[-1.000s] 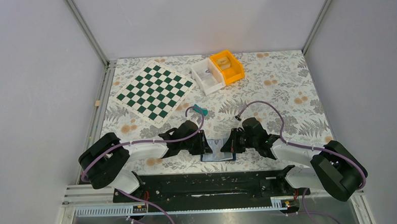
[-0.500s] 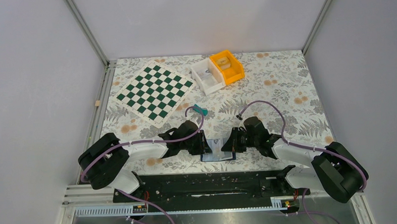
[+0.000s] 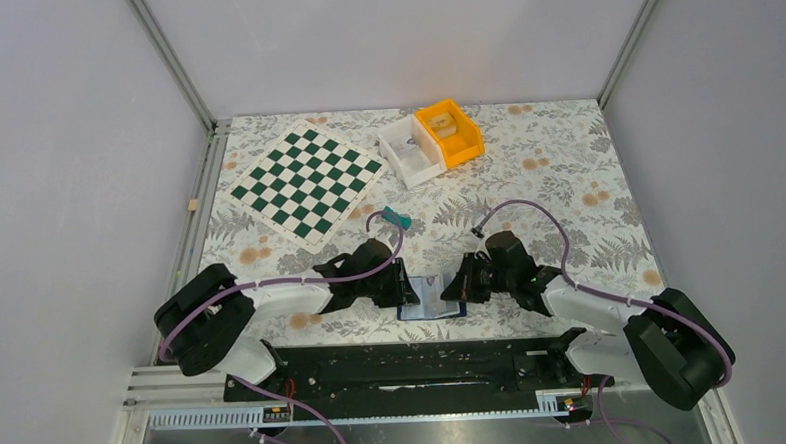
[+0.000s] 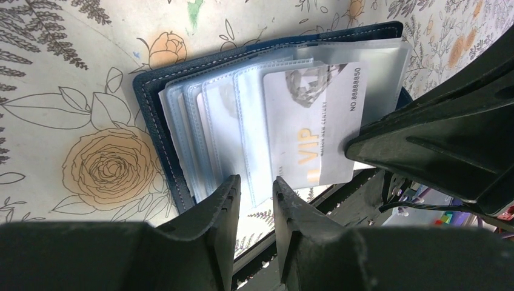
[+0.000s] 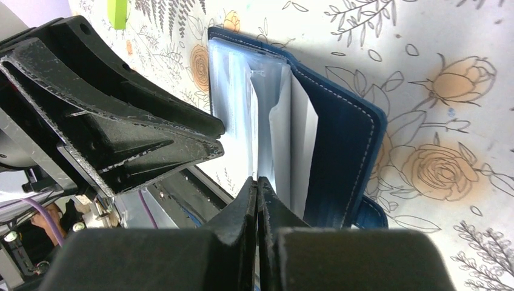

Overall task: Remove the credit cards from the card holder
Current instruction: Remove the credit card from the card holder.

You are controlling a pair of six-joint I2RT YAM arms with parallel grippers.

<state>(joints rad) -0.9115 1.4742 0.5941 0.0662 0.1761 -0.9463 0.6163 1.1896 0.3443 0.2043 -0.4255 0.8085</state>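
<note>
R arm has edged outward, R tool (image 5: 257, 180) shut at card (image 4: 312, 115) edge (grip unclear), L tool (image 4: 253, 185) part-open astride wallet (image 4: 147, 97) sleeves; next: pull card clear.

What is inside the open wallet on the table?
Fanned clear plastic sleeves, and one whitish card marked VIP sticking partly out of one. The right gripper covers part of the card's edge, and the overlapping sleeves hide whether more cards sit behind.
</note>
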